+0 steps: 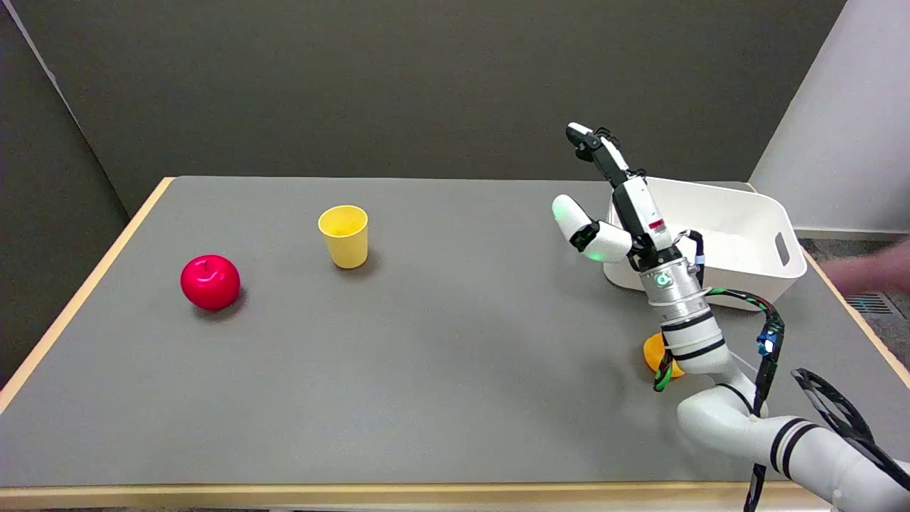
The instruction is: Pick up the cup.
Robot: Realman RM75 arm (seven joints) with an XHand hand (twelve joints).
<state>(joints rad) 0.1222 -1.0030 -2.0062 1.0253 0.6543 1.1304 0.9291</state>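
Right hand [617, 206] up in the air over the right side of the gray tabletop [441, 370], fingers spread apart, holding nothing. One long finger pointing up and away, thumb sticking out to the left with a green glow on it.

Yellow cup [344, 236] far off to the left of the hand, well apart from it. Standing upright on the tabletop, open end up, nothing touching it.

Red apple [210, 282] even farther left, past the cup and a bit nearer the front edge.

White tub [746, 235] just behind the hand and to its right (partly hidden by the wrist). Something small and orange [652, 353] on the tabletop below the hand, half hidden behind the white arm, hard to tell what.

A blurry bit of a person's hand [871, 274] at the far right edge, past the tub.
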